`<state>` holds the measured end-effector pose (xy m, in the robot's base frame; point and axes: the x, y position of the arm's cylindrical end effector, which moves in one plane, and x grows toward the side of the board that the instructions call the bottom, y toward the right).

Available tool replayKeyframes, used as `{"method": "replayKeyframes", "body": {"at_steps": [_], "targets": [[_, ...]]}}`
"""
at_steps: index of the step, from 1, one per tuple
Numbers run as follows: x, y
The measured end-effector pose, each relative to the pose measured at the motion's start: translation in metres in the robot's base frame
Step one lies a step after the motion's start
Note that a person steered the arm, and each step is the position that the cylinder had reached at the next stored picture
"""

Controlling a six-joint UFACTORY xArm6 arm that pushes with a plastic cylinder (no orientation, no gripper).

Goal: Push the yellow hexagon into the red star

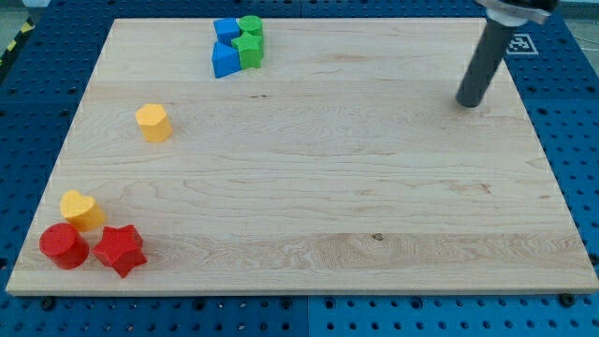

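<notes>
Item 1: the arm's tip [468, 103], lower end of a straight dark rod entering from the view's top right corner. It rests on the wooden board [374, 187] in the upper right region, touching no block and well apart from all of them. The rig carries no gripper, so nothing opens, closes or grips; the rod holds nothing.

Item 2: cluster at the view's top, left of centre, the group nearest the tip yet still far to its left. Two blue blocks, shapes unclear: an upper blue block [226, 29] and a lower blue block [225, 60]. Two green blocks: a green cylinder [251, 25] at the top and a green star [248, 49] below it. All four sit packed together, touching or nearly so.

Item 3: yellow hexagon [153, 123], standing alone in the view's left part, well apart from the top cluster and from the corner group below it.

Item 4: corner group at the view's bottom left. Yellow heart [81, 210] uppermost; red cylinder [64, 245] just below it, to the left; red star [119, 250] to the right of the cylinder, close beside both. The red star lies below the yellow hexagon and slightly left of it, with open board between the two.

Item 5: blue perforated table [28, 103] surrounding the board on all sides.
</notes>
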<state>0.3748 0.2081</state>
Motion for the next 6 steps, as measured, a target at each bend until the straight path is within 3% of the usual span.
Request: {"method": "replayKeyframes", "body": {"at_steps": [4,6], "targets": [[0.023,-0.205],[0.01,-0.323]]}}
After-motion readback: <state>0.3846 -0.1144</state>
